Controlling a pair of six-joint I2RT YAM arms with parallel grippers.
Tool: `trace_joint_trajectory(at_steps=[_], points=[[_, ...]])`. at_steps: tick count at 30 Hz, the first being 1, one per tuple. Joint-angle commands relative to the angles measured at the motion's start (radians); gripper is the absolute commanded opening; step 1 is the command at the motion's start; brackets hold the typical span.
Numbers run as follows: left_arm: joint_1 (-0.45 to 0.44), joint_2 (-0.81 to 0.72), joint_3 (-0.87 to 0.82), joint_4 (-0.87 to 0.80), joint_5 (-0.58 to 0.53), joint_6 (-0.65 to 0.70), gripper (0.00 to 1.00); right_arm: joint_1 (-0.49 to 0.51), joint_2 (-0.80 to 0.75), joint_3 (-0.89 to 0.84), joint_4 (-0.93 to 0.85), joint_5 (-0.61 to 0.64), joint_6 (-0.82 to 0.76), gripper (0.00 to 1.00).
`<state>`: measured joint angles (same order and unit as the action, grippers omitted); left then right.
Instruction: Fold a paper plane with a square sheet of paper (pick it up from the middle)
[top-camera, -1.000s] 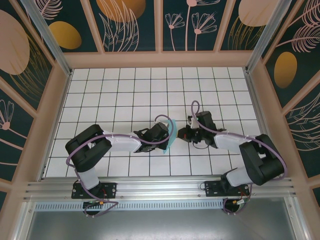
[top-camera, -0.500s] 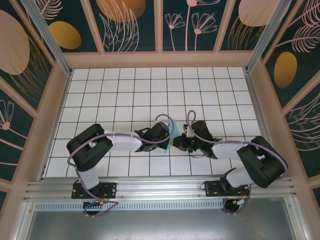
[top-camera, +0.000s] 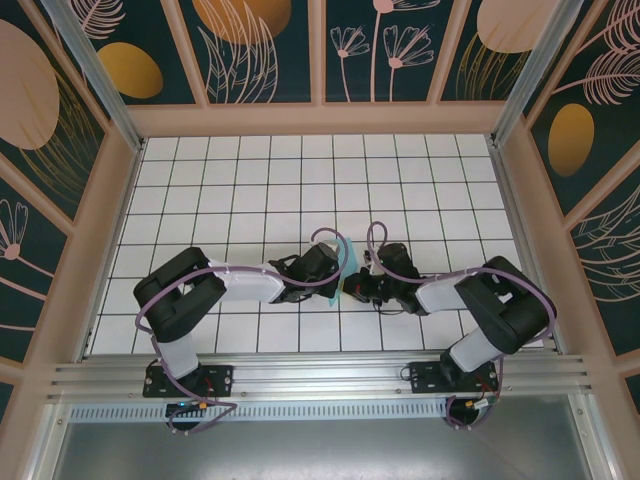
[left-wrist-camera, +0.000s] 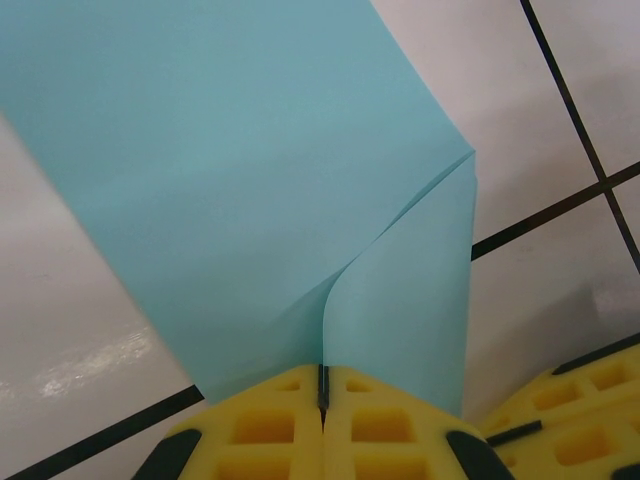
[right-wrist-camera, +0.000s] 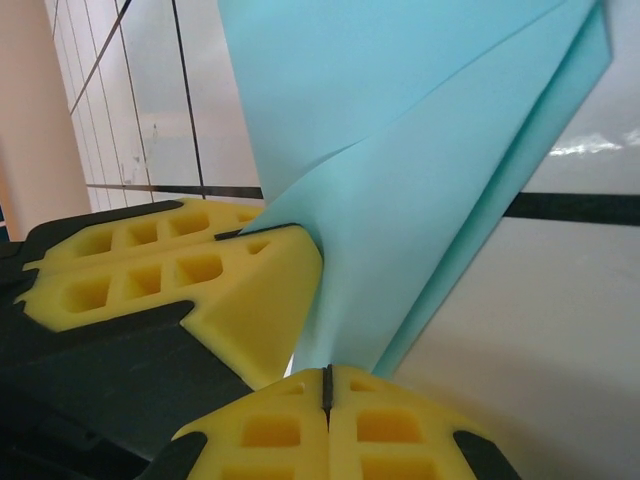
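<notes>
Two robot arms meet over the white-tiled table (top-camera: 250, 180), toward the middle of its near edge. The left arm (top-camera: 240, 285) and the right arm (top-camera: 470, 295) reach inward from either side. The left gripper (left-wrist-camera: 322, 385) has its yellow pads pressed together on a fold of the square sheet of paper (left-wrist-camera: 250, 150). The right gripper (right-wrist-camera: 327, 385), just beside it, pinches the same light turquoise sheet, which bends in a soft crease between them.
</notes>
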<state>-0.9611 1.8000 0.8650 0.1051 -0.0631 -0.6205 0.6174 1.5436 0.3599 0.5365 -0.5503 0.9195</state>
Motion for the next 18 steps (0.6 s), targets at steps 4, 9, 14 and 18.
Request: trace_joint_trajectory(at_steps=[4,9,14,18], points=[[0.001,0.046,-0.004,-0.041,0.024,0.018,0.05,0.014,0.057,0.036,0.013,0.002,-0.024,0.00],[0.001,0.046,-0.004,-0.044,0.020,0.019,0.05,0.025,0.061,0.029,-0.061,0.051,-0.035,0.00],[0.002,0.046,-0.010,-0.042,0.018,0.016,0.05,0.036,-0.032,0.014,-0.064,0.046,-0.016,0.00],[0.001,0.042,-0.013,-0.039,0.014,0.017,0.05,0.040,-0.106,-0.025,-0.021,0.035,0.026,0.00]])
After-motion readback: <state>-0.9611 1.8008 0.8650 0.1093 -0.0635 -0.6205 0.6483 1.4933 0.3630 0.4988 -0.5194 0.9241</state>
